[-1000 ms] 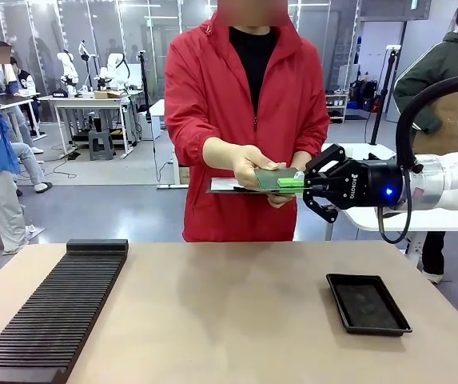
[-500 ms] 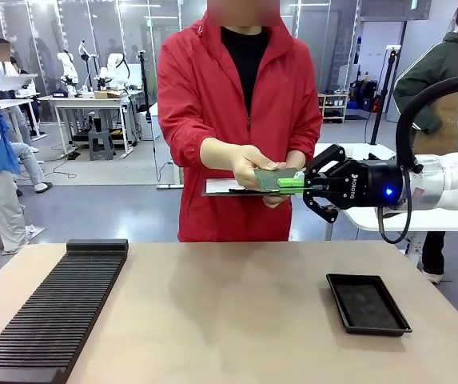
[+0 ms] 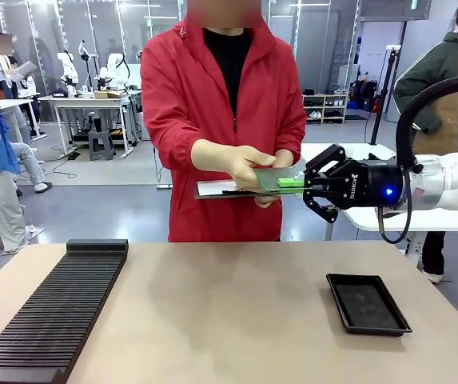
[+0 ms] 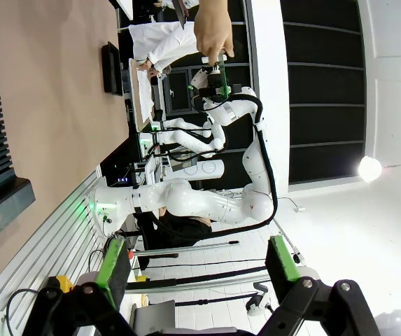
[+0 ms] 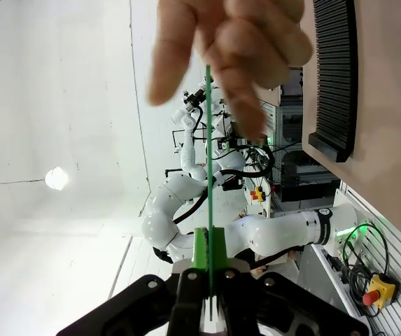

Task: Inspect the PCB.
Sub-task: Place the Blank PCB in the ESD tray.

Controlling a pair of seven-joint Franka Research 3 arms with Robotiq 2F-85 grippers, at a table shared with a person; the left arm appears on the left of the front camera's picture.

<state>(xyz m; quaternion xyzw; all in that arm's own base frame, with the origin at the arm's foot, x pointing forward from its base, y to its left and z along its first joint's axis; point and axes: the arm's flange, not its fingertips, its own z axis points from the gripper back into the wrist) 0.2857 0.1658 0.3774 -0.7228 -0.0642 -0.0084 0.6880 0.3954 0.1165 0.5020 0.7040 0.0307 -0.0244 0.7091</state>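
**Front view**
- Right gripper [image 3: 302,184]: jaws pinched shut on the near end of the PCB [image 3: 273,178], holding the board flat and level, high over the table [image 3: 236,320].
- PCB against the person's hand [image 3: 244,164]: the far end sits under that hand, on the side away from the right gripper. A clipboard [image 3: 217,190] lies just beneath.
- Risk: both ends look held at once. If I pull back while the person keeps hold, I reckon the board bends or slips from the jaws.
- Drop path: the black tray [image 3: 368,304] is below the right gripper and nearer to me, not under the board. I'd expect a loose board to miss it.

**Left wrist view**
- Left gripper [image 4: 197,260]: fingers spread wide with nothing between them.
- PCB [image 4: 222,66]: a small green sliver far off, between the person's hand [image 4: 210,28] and the right gripper [image 4: 217,82].
- Risk: I see none from this arm where it sits.

**Right wrist view**
- Right gripper [image 5: 207,262]: closed on the board, with the green pads [image 5: 200,246] pressed to either face.
- PCB [image 5: 208,140]: seen edge-on as a thin green line running straight out from the right gripper into the person's hand [image 5: 235,42], whose fingers close round the far edge.
- Risk: only a short strip of board is in the pads. A twist from the person's end could, I think, lever it out or load the thin edge.
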